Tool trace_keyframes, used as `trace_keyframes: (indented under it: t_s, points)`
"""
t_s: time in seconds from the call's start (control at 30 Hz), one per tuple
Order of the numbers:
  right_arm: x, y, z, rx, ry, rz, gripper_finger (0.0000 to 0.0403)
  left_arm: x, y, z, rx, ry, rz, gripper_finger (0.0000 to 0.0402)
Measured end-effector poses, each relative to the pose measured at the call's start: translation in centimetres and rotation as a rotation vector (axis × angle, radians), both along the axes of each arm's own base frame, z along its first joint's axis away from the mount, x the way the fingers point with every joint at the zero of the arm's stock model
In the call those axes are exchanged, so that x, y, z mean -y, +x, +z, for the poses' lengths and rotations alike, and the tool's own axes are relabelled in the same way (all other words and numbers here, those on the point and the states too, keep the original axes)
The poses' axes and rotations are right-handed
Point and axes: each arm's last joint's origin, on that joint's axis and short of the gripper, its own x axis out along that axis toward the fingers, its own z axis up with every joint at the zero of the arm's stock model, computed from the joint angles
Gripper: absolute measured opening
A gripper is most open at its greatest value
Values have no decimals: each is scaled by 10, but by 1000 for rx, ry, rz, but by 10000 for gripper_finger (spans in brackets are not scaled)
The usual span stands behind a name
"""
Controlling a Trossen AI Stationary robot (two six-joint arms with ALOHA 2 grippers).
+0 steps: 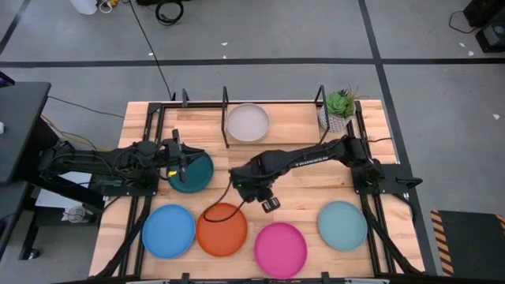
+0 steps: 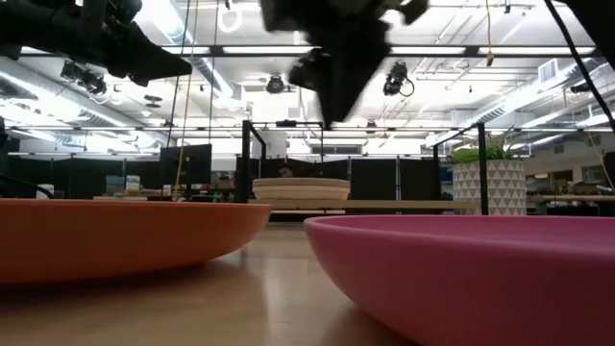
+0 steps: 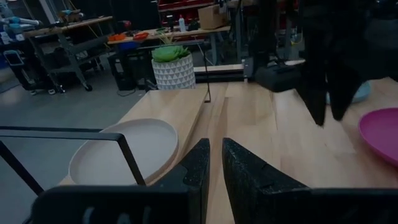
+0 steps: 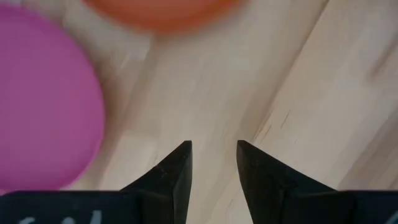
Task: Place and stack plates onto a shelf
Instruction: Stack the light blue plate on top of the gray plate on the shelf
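1. The right gripper [image 1: 271, 203] hangs over bare counter [image 1: 300, 209] near the middle, its fingers parted with nothing between them; the orange plate [image 1: 222, 229] lies at its 8 o'clock and the pink plate [image 1: 280, 248] at its 5 o'clock
2. The left gripper [image 1: 188, 166] sits over the dark teal plate [image 1: 195, 175] at the counter's 9 o'clock side; its fingers [image 3: 200, 163] stand almost together with only a thin gap, and I cannot tell whether they hold anything
3. A pale plate [image 1: 248, 122] rests on the shelf [image 1: 226, 102] at the counter's 12 o'clock
4. The blue plate [image 1: 168, 231] lies at 7 o'clock and the light teal plate [image 1: 342, 225] at 4 o'clock
5. A potted plant [image 1: 341, 106] stands at 1 o'clock
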Motion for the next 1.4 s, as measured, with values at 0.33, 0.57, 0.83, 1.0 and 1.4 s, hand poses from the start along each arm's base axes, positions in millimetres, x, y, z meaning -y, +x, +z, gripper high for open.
trace_keyframes:
  t_s: [0.33,0.57,0.83,1.0,1.4]
  points:
    - [-19,-33,-29,-316,-88,-233,132,0,0,1,0,40,-5,50]
    - [-29,-58,-52,-443,-149,-315,125,0,1,5,18,107,-11,50]
    - [-31,-113,-42,-435,-200,-543,102,0,1,15,88,229,-12,50]
    - [-35,-145,-45,-382,-170,-666,101,0,1,17,99,286,-11,50]
    - [-49,-198,-82,-493,-216,-744,103,0,0,23,134,354,-4,50]
